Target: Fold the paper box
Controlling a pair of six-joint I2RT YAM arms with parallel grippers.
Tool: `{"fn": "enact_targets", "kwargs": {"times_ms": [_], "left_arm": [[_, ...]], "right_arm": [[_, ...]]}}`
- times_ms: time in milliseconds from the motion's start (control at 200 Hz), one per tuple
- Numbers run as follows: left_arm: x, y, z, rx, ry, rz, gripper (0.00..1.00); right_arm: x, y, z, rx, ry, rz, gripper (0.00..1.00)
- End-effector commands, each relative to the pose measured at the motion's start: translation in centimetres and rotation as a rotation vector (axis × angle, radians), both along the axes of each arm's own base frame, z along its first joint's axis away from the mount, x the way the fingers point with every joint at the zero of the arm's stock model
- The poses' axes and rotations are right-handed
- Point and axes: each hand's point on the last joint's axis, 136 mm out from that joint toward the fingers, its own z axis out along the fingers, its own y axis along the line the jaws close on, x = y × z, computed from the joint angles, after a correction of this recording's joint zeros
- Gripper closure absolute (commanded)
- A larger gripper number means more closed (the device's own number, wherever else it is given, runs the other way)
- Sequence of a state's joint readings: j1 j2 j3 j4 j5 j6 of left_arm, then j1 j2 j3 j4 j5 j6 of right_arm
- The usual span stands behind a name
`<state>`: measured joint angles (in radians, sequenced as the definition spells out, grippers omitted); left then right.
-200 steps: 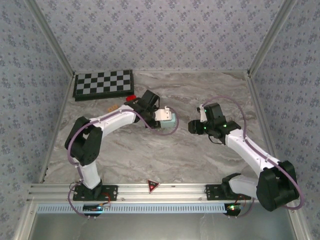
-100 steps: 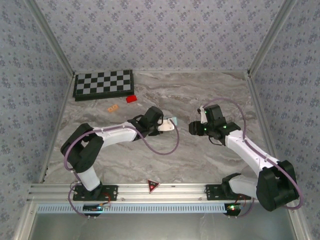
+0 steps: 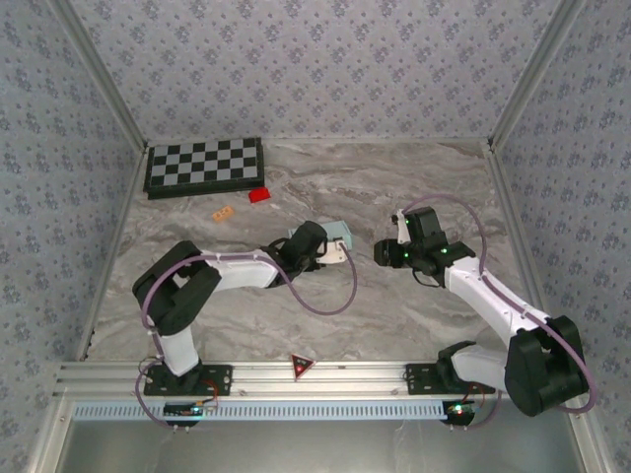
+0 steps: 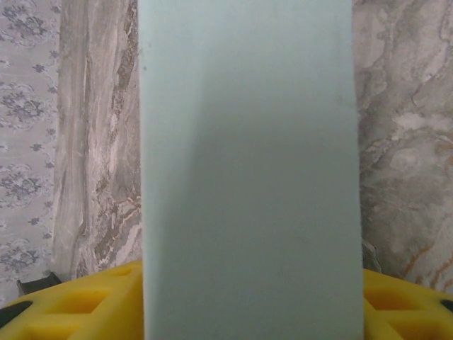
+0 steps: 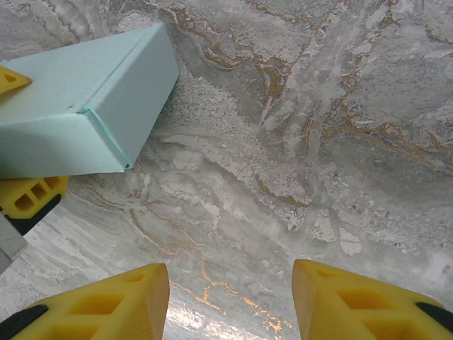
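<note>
The paper box (image 3: 342,234) is a small pale cyan closed box near the middle of the table. In the left wrist view its broad face (image 4: 248,170) runs up the middle between the yellow fingers (image 4: 78,304). My left gripper (image 3: 331,247) is shut on it, a finger against each side. The right wrist view has the box (image 5: 85,106) at the upper left, low over the marble, with a left finger (image 5: 28,198) under its edge. My right gripper (image 3: 381,252) hovers just right of the box. It is open (image 5: 230,297) over bare marble.
A black-and-white checkerboard (image 3: 204,166) lies at the back left. A small red block (image 3: 259,194) and an orange scrap (image 3: 223,212) lie in front of it. Patterned walls enclose the table. A metal rail (image 3: 325,374) runs along the near edge.
My left arm has dropped lower. Its fingers have eased slightly apart. The right arm has barely moved.
</note>
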<state>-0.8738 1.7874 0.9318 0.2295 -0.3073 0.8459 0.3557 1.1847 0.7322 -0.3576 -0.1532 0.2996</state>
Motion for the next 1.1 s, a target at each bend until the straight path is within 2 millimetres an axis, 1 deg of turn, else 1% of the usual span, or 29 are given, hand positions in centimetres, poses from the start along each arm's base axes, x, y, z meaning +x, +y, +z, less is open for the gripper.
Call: {"fn": "enact_targets", "kwargs": {"times_ms": [0,60,190,290,495,615,705,920,1019,1094], "left_arm": [[-0.1,-0.2,-1.0,0.017,0.001,-0.004,0.4],[-0.2,-0.3,-1.4,0.029,0.008,-0.01,0.37],[-0.3,-0.3,-2.0,0.039,0.03,-0.009,0.35],[-0.5,-0.4,-2.1,0.037,0.041,-0.018,0.28],[-0.9,-0.8,-1.3,-0.003,0.051,-0.035,0.21],[-1.5,-0.9,-0.7,-0.024,0.07,-0.051,0.17],[-2.0,-1.0,0.1,-0.048,0.079,-0.064,0.13],[-3.1,-0.5,2.8,-0.136,0.089,-0.053,0.11],[-3.2,0.3,4.6,-0.207,0.068,-0.011,0.09],[-2.4,1.4,6.6,-0.283,0.03,0.069,0.09]], "right_arm": [[-0.1,-0.3,-0.4,0.005,0.01,-0.017,0.49],[-0.1,-0.4,-0.3,0.005,0.008,-0.02,0.49],[-0.1,-0.6,-0.3,0.003,0.009,-0.028,0.49],[0.0,-0.6,-0.3,0.003,0.008,-0.031,0.49],[0.0,-0.8,-0.3,0.003,0.008,-0.037,0.49],[0.0,-1.0,-0.4,0.001,0.01,-0.038,0.49],[0.0,-1.1,-0.4,0.0,0.01,-0.044,0.49],[0.2,-2.1,-0.4,-0.022,0.003,-0.079,0.49],[0.7,-3.4,-0.1,-0.055,-0.018,-0.136,0.49],[1.1,-4.8,0.0,-0.095,-0.041,-0.192,0.49]]}}
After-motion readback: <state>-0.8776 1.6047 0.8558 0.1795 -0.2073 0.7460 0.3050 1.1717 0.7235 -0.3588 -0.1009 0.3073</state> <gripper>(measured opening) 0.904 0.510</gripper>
